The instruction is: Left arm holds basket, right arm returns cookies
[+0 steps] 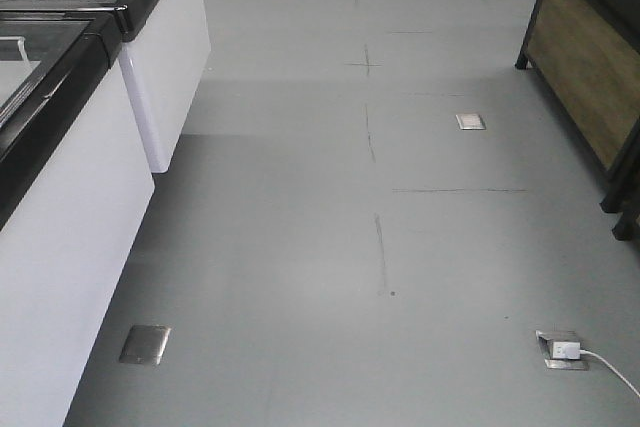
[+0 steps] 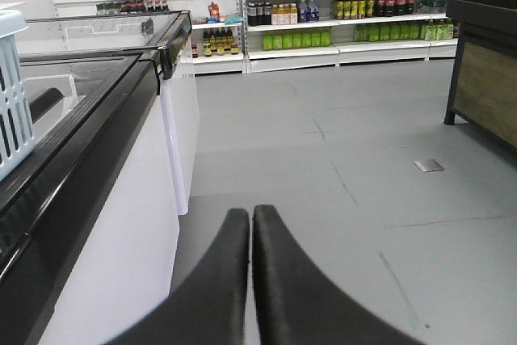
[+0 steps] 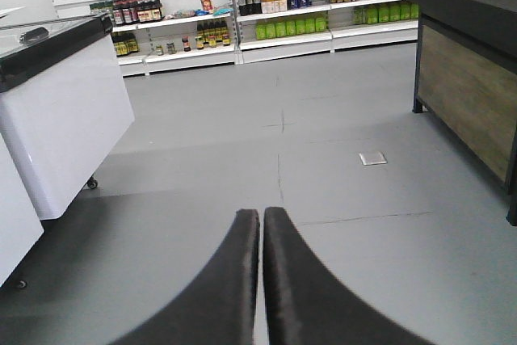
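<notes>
A corner of the light blue basket (image 2: 14, 94) shows at the left edge of the left wrist view, standing on the black-rimmed freezer (image 2: 89, 127). My left gripper (image 2: 251, 216) hangs over the grey floor to the right of that freezer, shut with nothing between its fingers and well apart from the basket. My right gripper (image 3: 261, 216) is also shut and empty above the bare floor. The cookies are out of view. Neither arm shows in the front view.
White chest freezers (image 1: 90, 147) with black rims line the left side. A dark wooden-sided display stand (image 1: 590, 57) is on the right. Shelves of bottles (image 2: 339, 14) run along the far wall. Floor sockets (image 1: 562, 349) and a white cable lie on the floor.
</notes>
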Robot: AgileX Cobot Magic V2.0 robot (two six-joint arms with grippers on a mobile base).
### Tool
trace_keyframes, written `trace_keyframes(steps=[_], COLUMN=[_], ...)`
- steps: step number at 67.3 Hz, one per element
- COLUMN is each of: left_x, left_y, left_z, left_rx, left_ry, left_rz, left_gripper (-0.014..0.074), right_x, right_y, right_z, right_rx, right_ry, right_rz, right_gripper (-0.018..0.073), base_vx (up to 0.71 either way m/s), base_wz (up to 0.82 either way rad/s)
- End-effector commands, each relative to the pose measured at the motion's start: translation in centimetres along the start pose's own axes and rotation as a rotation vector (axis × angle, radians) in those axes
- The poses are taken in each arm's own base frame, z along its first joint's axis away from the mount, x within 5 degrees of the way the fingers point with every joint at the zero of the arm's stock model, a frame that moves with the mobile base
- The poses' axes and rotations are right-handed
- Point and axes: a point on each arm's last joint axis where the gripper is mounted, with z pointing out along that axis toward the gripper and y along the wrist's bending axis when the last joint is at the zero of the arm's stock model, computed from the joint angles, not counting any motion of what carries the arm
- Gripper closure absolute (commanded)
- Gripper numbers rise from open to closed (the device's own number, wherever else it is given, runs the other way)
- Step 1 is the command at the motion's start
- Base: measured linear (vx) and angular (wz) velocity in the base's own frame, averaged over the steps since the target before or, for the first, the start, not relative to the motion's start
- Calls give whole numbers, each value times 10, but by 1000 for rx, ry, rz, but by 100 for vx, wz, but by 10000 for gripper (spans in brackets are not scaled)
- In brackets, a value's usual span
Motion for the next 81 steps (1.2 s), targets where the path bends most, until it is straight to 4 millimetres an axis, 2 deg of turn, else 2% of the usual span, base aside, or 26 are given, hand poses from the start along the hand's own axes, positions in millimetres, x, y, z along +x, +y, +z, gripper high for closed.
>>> trace_keyframes(steps=[1, 25, 36, 50, 58, 72, 81], left_x=[-16, -18, -31, -63, -94, -139, -151], left_y=[0, 0, 1, 1, 2, 3, 4], left_z=[-3, -3, -6, -12, -9, 20, 41], left_rx=[1, 1, 5, 7, 1, -2, -5], left_ry=[-113, -127, -211, -240, -212, -38, 120], left_rz=[-9, -9, -57, -73, -38, -40, -40], left_gripper=[602, 603, 603, 603, 603, 603, 603], right_x=[-6, -6, -6, -6, -6, -6, -6], right_y=[0, 0, 0, 0, 0, 0, 0], right_z=[-1, 0, 0, -1, -1, -1, -1], right_rx=[-6, -6, -6, -6, -6, -6, -6], right_ry=[-77, -76, -76, -77, -77, -77, -77], right_rz=[-8, -8, -8, -8, -8, -8, -8], right_gripper=[563, 563, 563, 563, 563, 563, 563], base_vx=[0, 0, 0, 0, 0, 0, 0], base_wz=[0, 0, 0, 0, 0, 0, 0])
